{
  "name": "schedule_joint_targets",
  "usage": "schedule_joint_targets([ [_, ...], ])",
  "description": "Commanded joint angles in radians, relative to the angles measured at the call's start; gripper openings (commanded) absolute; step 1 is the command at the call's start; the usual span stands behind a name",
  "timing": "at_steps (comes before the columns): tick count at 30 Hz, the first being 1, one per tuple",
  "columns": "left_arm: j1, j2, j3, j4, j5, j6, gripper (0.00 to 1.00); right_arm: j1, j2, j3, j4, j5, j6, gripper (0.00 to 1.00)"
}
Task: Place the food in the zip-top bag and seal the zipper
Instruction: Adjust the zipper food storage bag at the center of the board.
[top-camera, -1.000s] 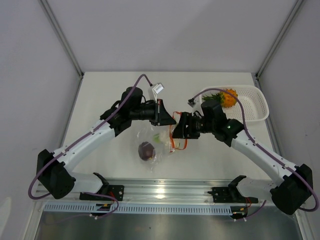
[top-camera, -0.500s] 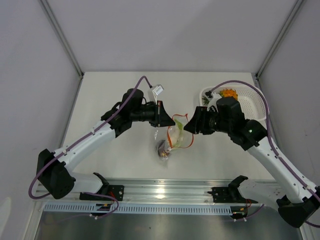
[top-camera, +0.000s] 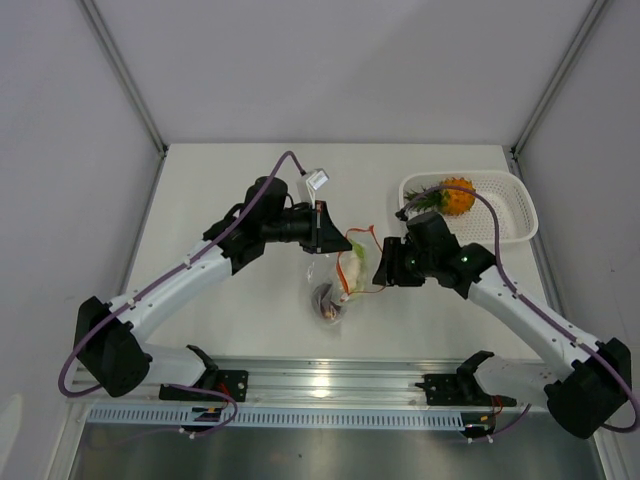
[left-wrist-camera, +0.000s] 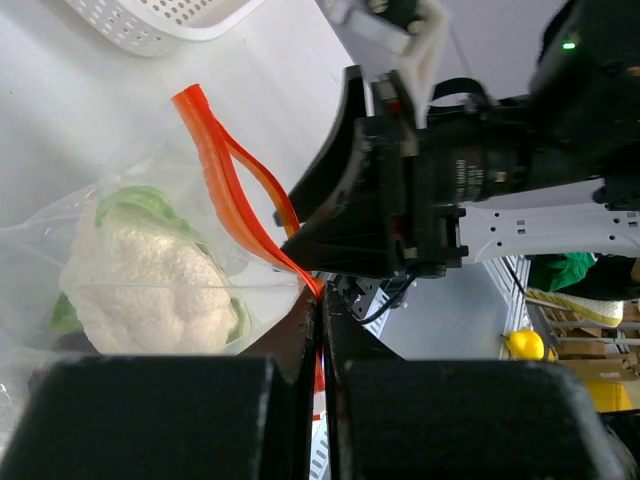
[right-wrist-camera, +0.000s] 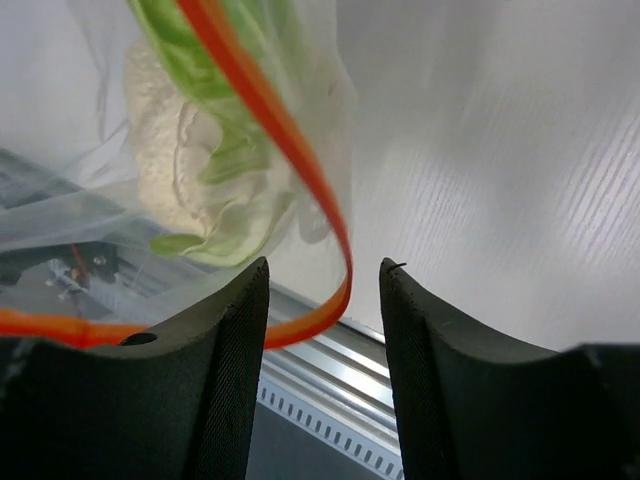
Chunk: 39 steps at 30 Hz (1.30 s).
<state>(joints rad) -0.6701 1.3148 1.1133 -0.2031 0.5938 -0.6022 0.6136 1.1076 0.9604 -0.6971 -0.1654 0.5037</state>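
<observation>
inside the zip-top bag (top-camera: 324, 272), the dark fruit (top-camera: 325, 296) — half hidden — barely shows.

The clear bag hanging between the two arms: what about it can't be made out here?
- Dark fruit: top view, just a small dark smudge behind the crinkled plastic of the bag.
- Right pincer: right wrist view, the zipper loops between its open jaws; whether it touches them is unclear.
- Bag's lower part: both wrist views, it runs out of frame.
</observation>
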Motion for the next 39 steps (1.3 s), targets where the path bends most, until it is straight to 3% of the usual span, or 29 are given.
schedule_joint_targets([
  [1,-0.005,-0.017,0.006,0.057,0.035,-0.007,0.0,0.005,0.038,-0.012,0.115,-0.003,-0.001,0.5],
  [5,-0.006,-0.02,0.0,0.056,0.043,-0.007,0.0,-0.005,0.09,-0.009,0.16,-0.017,-0.011,0.44],
  [8,-0.005,-0.023,-0.006,0.053,0.044,-0.005,0.0,-0.006,0.115,0.011,0.169,-0.014,-0.027,0.14],
  [9,-0.005,-0.026,-0.004,0.048,0.043,-0.004,0.01,-0.005,0.115,0.044,0.16,-0.008,-0.036,0.0],
  [17,-0.005,-0.208,0.014,0.022,0.04,-0.031,0.0,0.09,0.02,0.307,0.015,0.073,-0.073,0.0],
  [21,-0.005,-0.213,-0.048,0.045,0.029,-0.037,0.01,0.084,0.037,0.25,0.062,0.037,-0.035,0.0],
  [25,0.007,-0.083,-0.153,0.112,0.052,-0.05,0.01,0.049,0.15,0.109,0.151,-0.022,-0.027,0.0],
  [28,0.052,-0.075,-0.155,0.132,0.107,-0.073,0.01,0.087,0.204,0.178,0.095,0.055,-0.068,0.0],
  [34,0.027,-0.233,0.029,0.042,0.075,-0.03,0.01,0.161,0.092,0.376,0.071,0.084,-0.1,0.0],
  [39,0.029,-0.201,-0.107,0.106,0.061,-0.065,0.01,0.163,0.069,0.287,0.122,0.089,-0.065,0.0],
])
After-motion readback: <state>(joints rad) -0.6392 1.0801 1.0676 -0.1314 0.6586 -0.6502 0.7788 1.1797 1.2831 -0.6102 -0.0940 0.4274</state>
